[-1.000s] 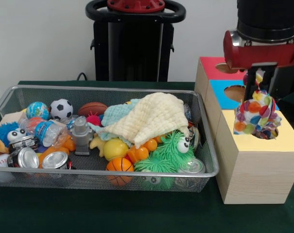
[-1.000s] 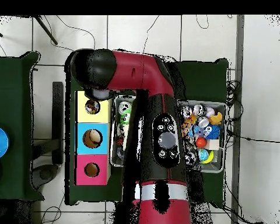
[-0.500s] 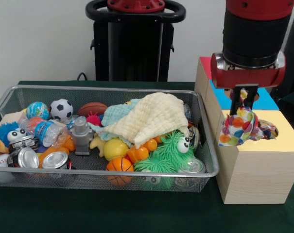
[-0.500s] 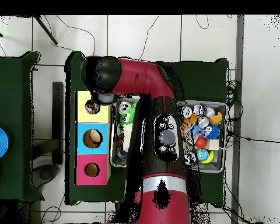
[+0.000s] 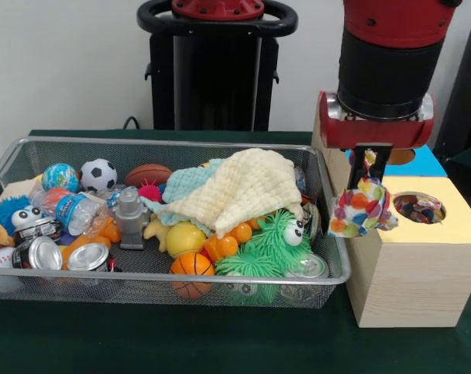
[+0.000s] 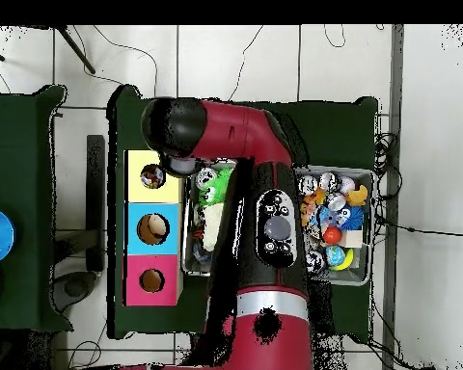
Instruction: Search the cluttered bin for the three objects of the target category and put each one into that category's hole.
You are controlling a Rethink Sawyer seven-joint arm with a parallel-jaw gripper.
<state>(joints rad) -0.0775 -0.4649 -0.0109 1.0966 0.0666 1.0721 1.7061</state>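
Observation:
My gripper [image 5: 370, 173] is shut on a cloth with coloured spots [image 5: 358, 210]. The cloth hangs from the fingers over the gap between the mesh bin [image 5: 338, 257] and the left edge of the yellow box [image 5: 453, 230]. The yellow box's round hole [image 5: 419, 207] shows more spotted fabric inside. In the bin a cream knitted cloth [image 5: 243, 187] lies over a pale blue-green cloth [image 5: 184, 183]. In the overhead view the arm's wrist [image 6: 177, 125] hides the gripper beside the yellow box's hole [image 6: 152, 176].
The bin also holds balls [image 5: 99, 174], cans [image 5: 87, 257], a water bottle [image 5: 68, 210], a grey robot figure [image 5: 131, 216], a green fuzzy toy [image 5: 278, 238] and orange toys. A blue box [image 6: 134, 228] and a pink box [image 6: 137, 281] continue the row. The toy bin [image 6: 337, 224] is partly hidden by the arm in the overhead view.
The gripper has carried the spotted cloth left, from above the yellow box's hole to the box's edge beside the bin. The bin's contents have not moved.

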